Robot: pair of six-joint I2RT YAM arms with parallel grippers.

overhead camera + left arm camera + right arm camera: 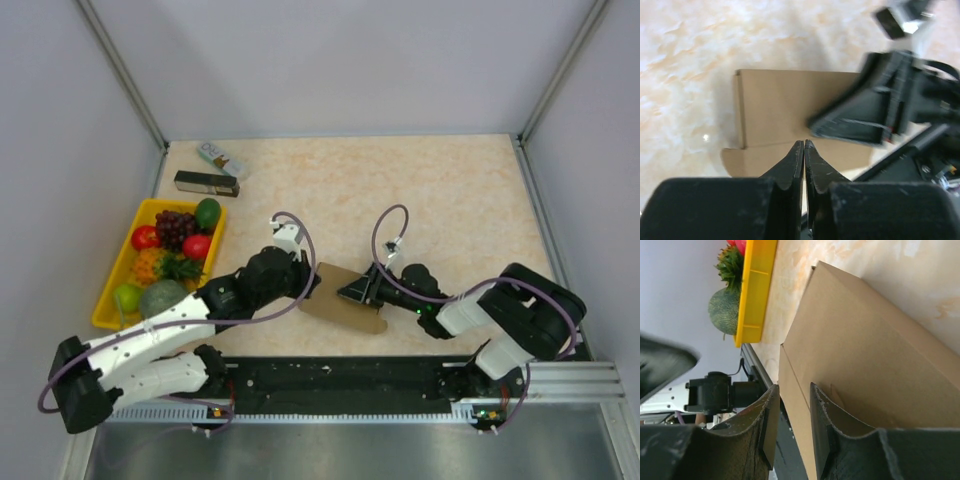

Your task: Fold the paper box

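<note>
The paper box [335, 300] is a mostly folded brown cardboard box with a flap still out, lying near the table's front edge between my two arms. My left gripper [312, 283] is at its left edge. In the left wrist view the left gripper [804, 143] is shut with nothing seen between the tips, just above a flap of the box [780, 105]. My right gripper [352, 292] lies over the box's right part and shows blurred in the left wrist view [855, 122]. In the right wrist view the right gripper [794, 387] stands narrowly open, with the box [865, 340] edge running into the gap.
A yellow tray [112, 290] of fruit stands at the left, also in the right wrist view [757, 285]. A slim black box [206, 183] and a small white packet [220, 157] lie at the back left. A black rail [330, 375] runs along the near edge.
</note>
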